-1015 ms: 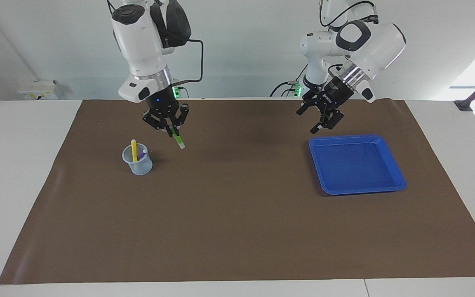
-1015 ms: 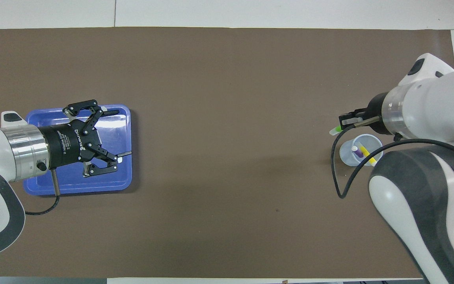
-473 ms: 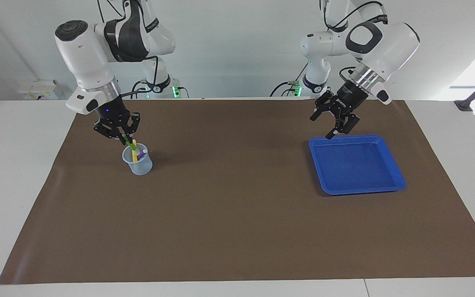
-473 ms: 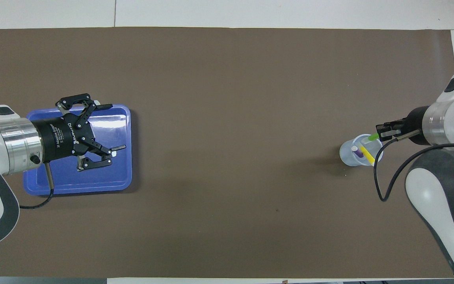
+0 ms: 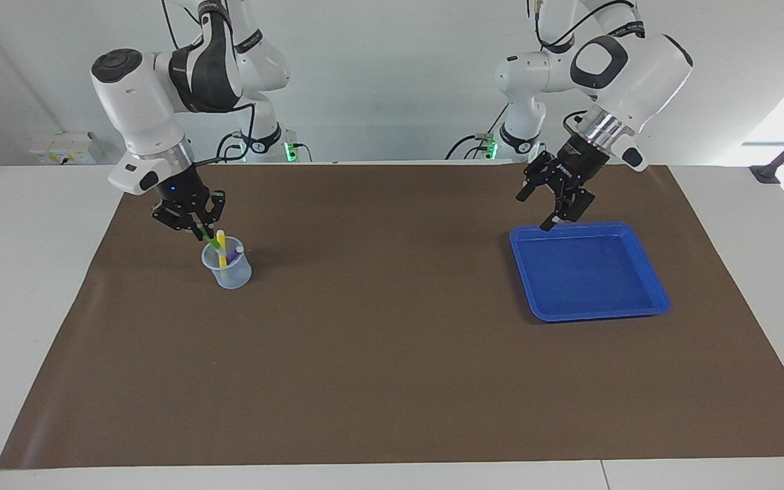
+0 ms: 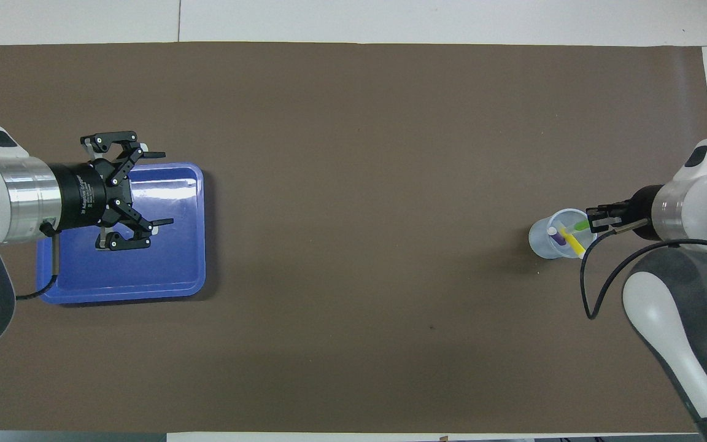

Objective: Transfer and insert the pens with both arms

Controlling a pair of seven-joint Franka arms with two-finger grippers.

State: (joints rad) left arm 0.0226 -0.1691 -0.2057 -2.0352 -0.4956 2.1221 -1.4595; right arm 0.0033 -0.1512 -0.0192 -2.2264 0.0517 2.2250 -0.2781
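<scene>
Change: we are seeing that the right gripper (image 5: 196, 230), which a second ago was carrying the green pen (image 5: 211, 240) in the air beside the cup (image 5: 227, 267), is now lowering it into the cup's mouth.
Meaning for the task: we are judging this to be the last insertion, with only the release left, since the yellow pen (image 5: 220, 245) and the purple pen (image 5: 234, 255) are already standing in the cup.
Right gripper: we are seeing it clamped on the green pen's upper end, just above the cup's rim.
Left gripper: we are watching it drift, fingers apart and empty, from over the blue tray (image 5: 637, 239) toward the tray's robot-side edge (image 5: 555, 207); this arm is waiting.
Places: we are finding the cup on the brown mat (image 5: 392, 381) near its edge at the right arm's end, and the tray near the mat's edge at the left arm's end.
Facing view: we are reading height here, the green pen slanting down past the rim.
Overhead view: we are seeing into the cup (image 6: 555, 234), three pens side by side, the green pen (image 6: 581, 226) nearest the right gripper (image 6: 595, 219).
</scene>
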